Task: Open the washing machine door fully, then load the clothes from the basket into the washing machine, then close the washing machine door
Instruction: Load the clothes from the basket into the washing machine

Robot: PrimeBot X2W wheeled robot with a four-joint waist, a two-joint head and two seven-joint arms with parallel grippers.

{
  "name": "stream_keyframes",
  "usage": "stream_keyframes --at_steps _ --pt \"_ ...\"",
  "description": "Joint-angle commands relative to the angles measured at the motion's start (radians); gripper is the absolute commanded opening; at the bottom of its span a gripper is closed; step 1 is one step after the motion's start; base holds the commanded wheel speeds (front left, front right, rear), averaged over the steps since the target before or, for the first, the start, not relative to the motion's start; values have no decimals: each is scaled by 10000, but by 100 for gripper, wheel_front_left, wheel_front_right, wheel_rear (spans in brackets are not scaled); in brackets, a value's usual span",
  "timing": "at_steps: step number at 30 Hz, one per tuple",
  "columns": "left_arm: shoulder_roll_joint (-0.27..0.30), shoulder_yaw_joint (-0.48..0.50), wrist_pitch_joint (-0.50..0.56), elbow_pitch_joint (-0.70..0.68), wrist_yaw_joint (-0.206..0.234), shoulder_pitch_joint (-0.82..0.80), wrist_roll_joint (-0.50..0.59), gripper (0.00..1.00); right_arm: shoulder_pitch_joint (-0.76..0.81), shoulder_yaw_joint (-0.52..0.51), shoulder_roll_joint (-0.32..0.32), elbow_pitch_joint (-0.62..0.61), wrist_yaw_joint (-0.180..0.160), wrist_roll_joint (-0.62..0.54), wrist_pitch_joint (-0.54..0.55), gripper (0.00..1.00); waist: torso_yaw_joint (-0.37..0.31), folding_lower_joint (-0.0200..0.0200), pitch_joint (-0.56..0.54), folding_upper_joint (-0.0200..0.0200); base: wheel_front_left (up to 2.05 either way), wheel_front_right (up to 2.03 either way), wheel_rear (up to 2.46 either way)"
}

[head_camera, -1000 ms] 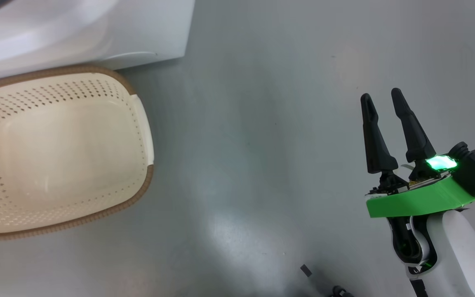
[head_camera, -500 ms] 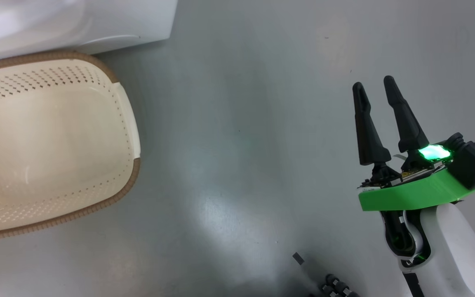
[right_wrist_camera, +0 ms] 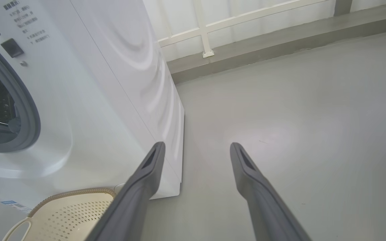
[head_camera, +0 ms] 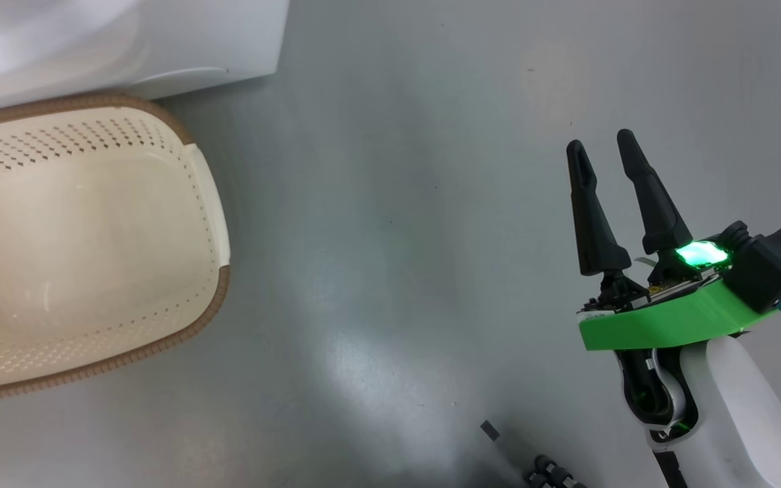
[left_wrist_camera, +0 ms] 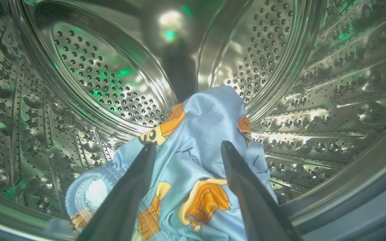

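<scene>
Inside the washing machine's steel drum [left_wrist_camera: 106, 77], my left gripper [left_wrist_camera: 188, 145] stands open, its two fingers spread over a light blue piece of the clothes [left_wrist_camera: 196, 134] printed with orange figures. That piece lies on the drum floor. The cream basket [head_camera: 78, 244] with its brown rim sits on the floor at the left, and nothing shows inside it. Behind it is the white washing machine [head_camera: 119, 41], whose grey gasket [right_wrist_camera: 28, 113] rings the opening. My right gripper [head_camera: 599, 140] hangs open over bare floor, well right of the basket [right_wrist_camera: 69, 214]. The washing machine door is out of view.
A grey floor [head_camera: 397, 203] stretches between the basket and my right arm. A small dark scrap [head_camera: 490, 430] lies near the bottom edge, beside dark parts of my base [head_camera: 546, 471]. Beyond the machine, a white railing [right_wrist_camera: 206, 30] stands on a low grey kerb [right_wrist_camera: 280, 43].
The whole head picture has shifted, so the camera has moved and the basket and machine sit further left in it. My right gripper stays open, nearly where it was.
</scene>
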Motion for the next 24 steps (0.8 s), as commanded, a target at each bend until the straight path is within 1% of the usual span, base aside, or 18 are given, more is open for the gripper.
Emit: stream_keyframes --at_steps 1,6,12,17,24 --pt "418 16 -51 -131 38 -135 60 100 195 230 -13 -174 58 -44 -78 100 24 0 -50 0 0 0 0" --pt "321 124 -51 -85 22 101 -98 100 183 272 -38 -142 58 -50 -78 100 71 0 -204 0 0 0 0" --pt "106 417 -51 -350 9 645 -373 100 251 277 -117 -116 58 -74 -78 100 151 0 -412 0 0 0 0" --pt "-157 737 -51 -887 3 1358 -531 100 323 244 -227 -117 58 -97 -78 100 267 0 -677 0 0 0 0" --pt "-508 1003 -51 -1746 -2 2295 -443 100 390 233 -342 -98 58 -122 -78 100 438 0 -1035 0 0 0 0"
